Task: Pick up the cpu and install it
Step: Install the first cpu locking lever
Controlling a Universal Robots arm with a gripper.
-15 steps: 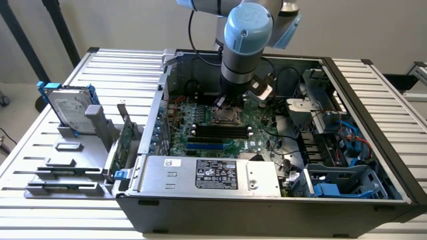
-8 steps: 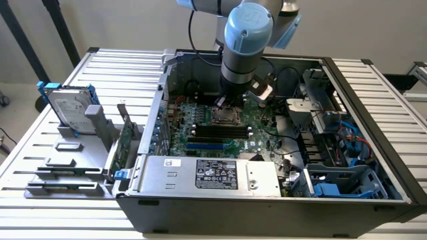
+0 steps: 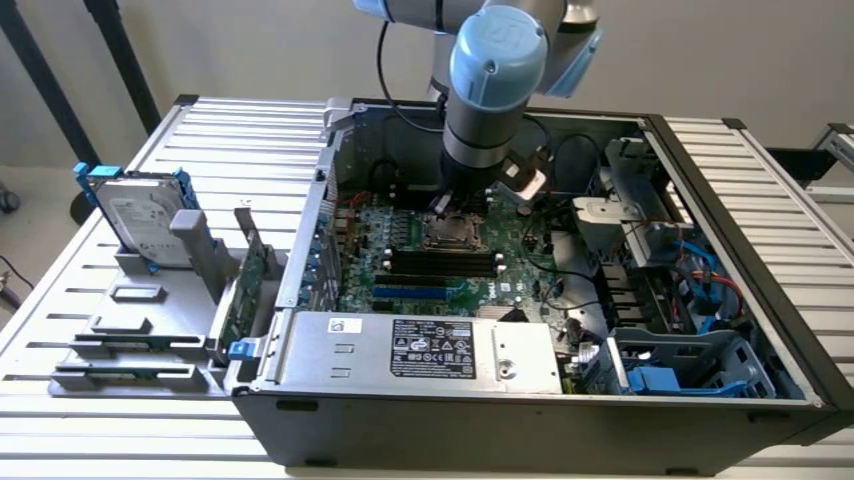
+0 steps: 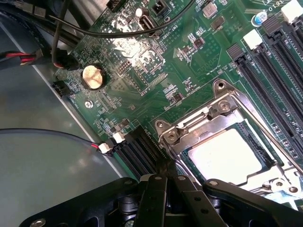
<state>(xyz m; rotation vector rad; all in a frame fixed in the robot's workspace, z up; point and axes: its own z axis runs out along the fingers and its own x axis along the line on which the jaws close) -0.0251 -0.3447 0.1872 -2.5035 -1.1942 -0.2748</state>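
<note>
My arm reaches straight down into the open computer case (image 3: 747, 330), my gripper (image 3: 445, 205) hanging just above the motherboard (image 4: 142, 61); it is closed. The cpu (image 4: 227, 156) lies flat in its socket beneath me, the metal frame (image 4: 222, 101) around it. Black memory slots (image 4: 272, 66) run beside it. Farther off, a hard drive (image 3: 134, 215) stands upright on the bench (image 3: 787, 190).

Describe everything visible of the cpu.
The cpu is a flat square chip with a pale silver-grey metal top that catches glare. It lies flat in the metal-framed socket on the green motherboard, inside the open computer case. The frame borders its edges. The black claw hangs just beside it; whether they touch is unclear.
</note>
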